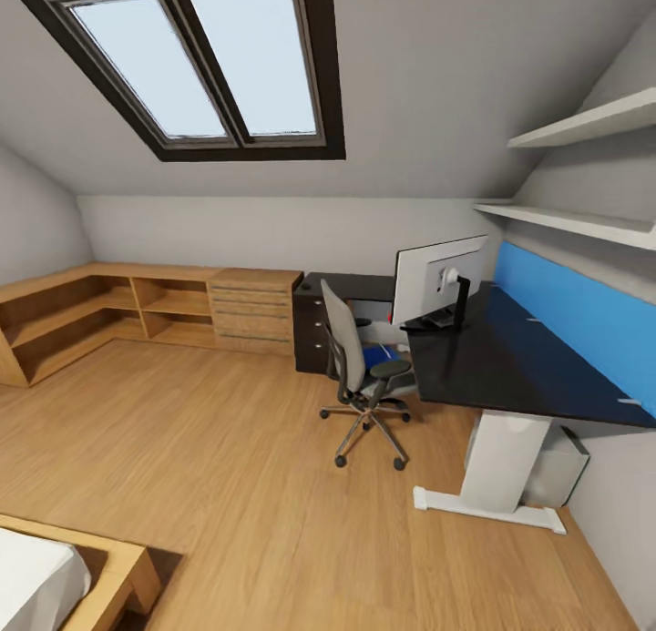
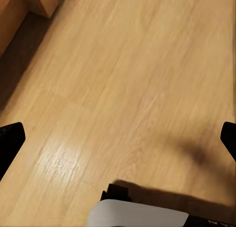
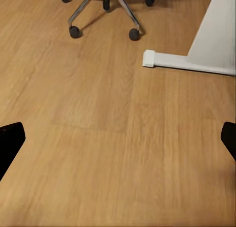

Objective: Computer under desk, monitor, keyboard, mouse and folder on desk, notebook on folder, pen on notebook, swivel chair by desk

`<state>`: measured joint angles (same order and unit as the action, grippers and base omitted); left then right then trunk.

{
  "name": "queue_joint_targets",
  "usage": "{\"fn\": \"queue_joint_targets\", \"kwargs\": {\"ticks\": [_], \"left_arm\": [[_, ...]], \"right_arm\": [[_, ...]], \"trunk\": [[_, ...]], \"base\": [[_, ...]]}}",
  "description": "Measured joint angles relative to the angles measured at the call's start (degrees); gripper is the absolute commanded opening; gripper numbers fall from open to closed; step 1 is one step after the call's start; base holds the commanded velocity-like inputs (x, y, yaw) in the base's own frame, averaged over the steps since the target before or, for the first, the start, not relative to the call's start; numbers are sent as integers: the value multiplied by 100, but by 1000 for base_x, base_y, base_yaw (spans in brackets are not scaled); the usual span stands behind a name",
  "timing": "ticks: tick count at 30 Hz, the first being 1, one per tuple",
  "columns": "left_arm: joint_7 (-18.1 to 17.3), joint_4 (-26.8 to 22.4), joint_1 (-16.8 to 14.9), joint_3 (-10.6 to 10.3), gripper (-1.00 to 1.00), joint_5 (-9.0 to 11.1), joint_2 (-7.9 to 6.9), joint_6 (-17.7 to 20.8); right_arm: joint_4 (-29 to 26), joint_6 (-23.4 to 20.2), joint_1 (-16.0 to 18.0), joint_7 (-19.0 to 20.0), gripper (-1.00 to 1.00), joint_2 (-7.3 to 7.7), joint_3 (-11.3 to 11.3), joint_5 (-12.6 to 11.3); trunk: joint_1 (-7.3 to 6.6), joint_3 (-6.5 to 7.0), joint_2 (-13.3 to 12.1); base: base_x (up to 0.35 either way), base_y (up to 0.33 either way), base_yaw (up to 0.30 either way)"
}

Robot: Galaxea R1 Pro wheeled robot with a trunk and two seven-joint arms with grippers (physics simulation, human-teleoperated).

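Observation:
The black L-shaped desk (image 1: 510, 358) stands along the right wall, its black drawer unit (image 1: 310, 326) at the far end. The monitor (image 1: 439, 278) stands on it with its pale back toward me. The grey swivel chair (image 1: 357, 362) sits in front of the desk, and the blue folder (image 1: 374, 354) lies on its seat. A pale computer case (image 1: 558, 467) rests under the desk. In the right wrist view my right gripper (image 3: 118, 141) is open over bare floor, near the chair's star base (image 3: 103, 11) and the desk's white foot (image 3: 184, 62). My left gripper (image 2: 118, 141) is open above the floor.
Light wooden shelving and a chest with bar handles (image 1: 251, 310) line the far wall. A bed corner (image 1: 82, 576) is at the near left, its wooden post (image 2: 42, 3) also in the left wrist view. Wall shelves (image 1: 583, 221) and a blue panel hang above the desk. Wide wooden floor lies between.

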<state>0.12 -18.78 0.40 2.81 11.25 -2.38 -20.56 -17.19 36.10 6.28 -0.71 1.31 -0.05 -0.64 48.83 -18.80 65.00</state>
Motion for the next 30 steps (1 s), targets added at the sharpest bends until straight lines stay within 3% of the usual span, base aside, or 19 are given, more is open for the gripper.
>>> {"fn": "queue_joint_targets", "kwargs": {"ticks": [6, 11, 19, 30], "left_arm": [[23, -65, 0, 34, 100, 28, -13, -38], [39, -162, 1, 95, 100, 34, -9, -55], [43, -227, 2, 172, 100, 280, -15, 59], [43, -230, -6, 176, 100, 301, -16, 391]], "right_arm": [[-1, 2, 0, 1, 100, 1, -1, 3], [1, 4, 1, 6, 100, 3, 3, 14], [5, 24, 1, 7, 100, 26, -17, 15], [19, 5, 1, -7, 100, 22, -21, 15]], "trunk": [[1, 0, 0], [110, -91, 199], [286, -237, 520], [527, -434, 962]], "base": [[11, 1, -299], [2, 0, -190], [0, 0, -32], [0, 0, 0]]}}
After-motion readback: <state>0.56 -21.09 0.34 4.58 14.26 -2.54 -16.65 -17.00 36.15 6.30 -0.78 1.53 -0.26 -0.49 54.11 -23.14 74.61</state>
